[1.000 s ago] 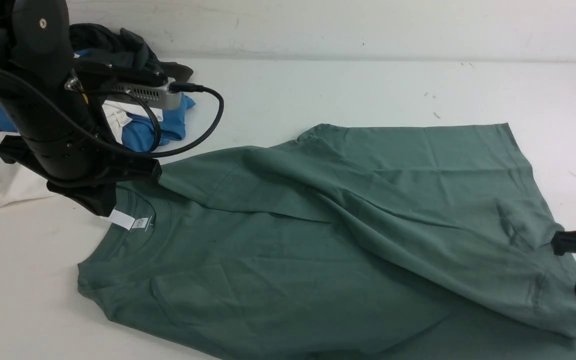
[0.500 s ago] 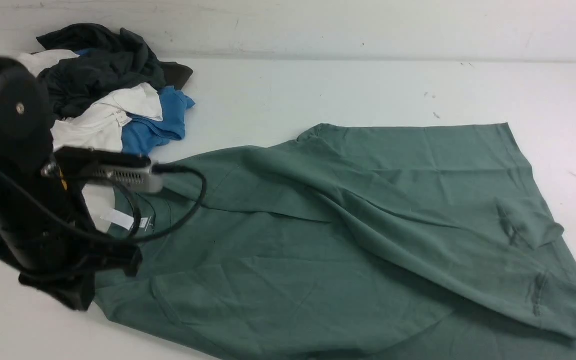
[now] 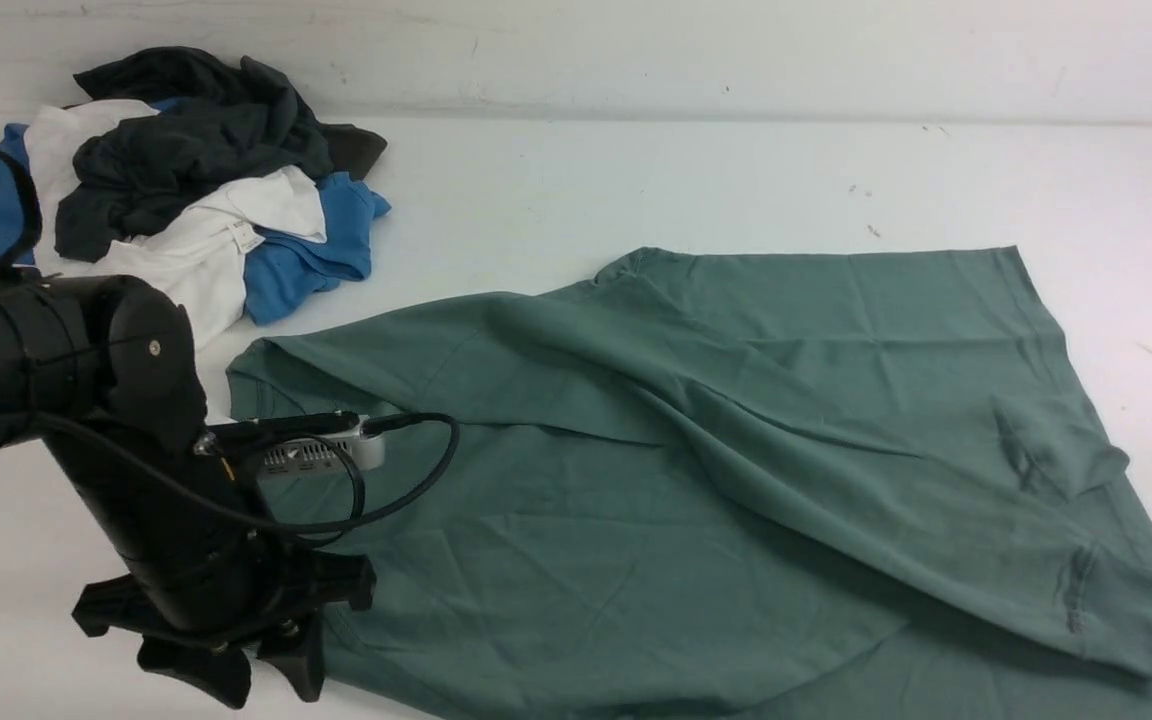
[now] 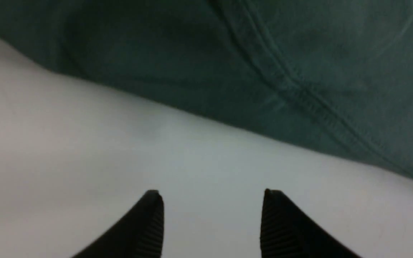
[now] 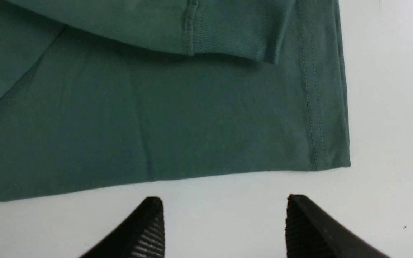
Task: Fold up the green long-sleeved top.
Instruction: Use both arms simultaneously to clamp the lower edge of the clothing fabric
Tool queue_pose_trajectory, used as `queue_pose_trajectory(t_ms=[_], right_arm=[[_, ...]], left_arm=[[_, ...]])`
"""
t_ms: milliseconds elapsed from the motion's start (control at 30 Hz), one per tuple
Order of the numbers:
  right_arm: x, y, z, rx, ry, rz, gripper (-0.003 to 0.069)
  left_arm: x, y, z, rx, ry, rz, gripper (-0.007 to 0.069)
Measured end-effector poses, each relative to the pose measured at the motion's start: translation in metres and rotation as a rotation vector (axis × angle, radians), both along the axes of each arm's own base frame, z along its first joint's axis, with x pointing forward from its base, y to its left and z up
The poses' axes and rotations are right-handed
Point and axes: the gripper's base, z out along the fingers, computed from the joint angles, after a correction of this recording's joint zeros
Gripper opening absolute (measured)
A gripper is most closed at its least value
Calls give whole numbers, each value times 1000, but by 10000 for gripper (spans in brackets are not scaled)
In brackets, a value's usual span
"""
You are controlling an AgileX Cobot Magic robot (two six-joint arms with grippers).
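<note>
Far left, back: a pile (image 3: 196,190) of crumpled soft garments, dk grey on top, white in the middle, blue beneath & at the sides. The white one has a small tag (image 3: 246,237), print too small to read. The frame edge cuts the pile.

In front of it is the left arm (image 3: 66,370), a matte black cylinder w/ a silver vented camera (image 3: 321,455) box.

The left tool (image 3: 256,675) sits low at front left, by the top's near-left edge. It's spread, w/ nothing between the jaws. In the wrist view the left tool (image 4: 210,195) shows two black, ribbed, pointed fingers (image 4: 145,229) over bare surface (image 4: 156,143), clear of the cloth. The top (image 4: 299,53) lies just beyond, dark & blurred, w/ a curved stitched seam (image 4: 299,92).

The top (image 3: 686,480) lies centre to right on the white, scuffed surface (image 3: 636,180). It's a matte sage knit, mostly flat, w/ soft creases. One sleeve (image 3: 836,500) is laid diagonally across the body. The arm hides part of its left end, and the frame cuts the near edge & right corner.

The right tool (image 5: 223,200) is spread wide & empty over bare surface (image 5: 389,107), just off the top (image 5: 156,125). The hem (image 5: 314,107) is double-stitched. A ribbed cuff (image 5: 228,36) rests on the body near it. In the front view only a dark sliver of this tool shows at the right edge.
</note>
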Motion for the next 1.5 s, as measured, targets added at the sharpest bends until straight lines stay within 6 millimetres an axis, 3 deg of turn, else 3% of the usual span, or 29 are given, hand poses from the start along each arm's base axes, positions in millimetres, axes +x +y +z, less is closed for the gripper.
queue_pose_trajectory(t_ms=[300,633,667,700,733,767,833,900,1100,1300,1500], right_arm=[[2,0,0,0,-20,-3,422],[2,1,1,7,-27,-6,422],[3,1,1,11,-28,-7,422],[3,1,1,12,-28,-7,422],[3,1,1,15,-28,-7,422],[3,2,1,15,-28,-5,422],[2,6,-1,16,-19,18,422],[-1,12,-5,17,3,54,422],[-15,26,-24,-8,99,160,422],[-27,27,-42,-31,178,177,422],[-29,27,-45,-28,186,173,422]], left_arm=[[16,-3,-24,7,-35,96,386],[18,-3,-26,2,-44,112,367],[18,-4,-28,0,-37,116,317],[18,-4,-28,0,-36,116,317],[19,-4,-29,0,-33,116,246],[19,-4,-30,1,-31,116,236],[20,-4,-31,2,-31,92,101],[19,-4,-31,1,-37,54,32],[6,4,-21,47,-27,-52,6],[-17,15,-11,109,-13,-92,6],[-22,17,-9,118,-9,-90,6]])
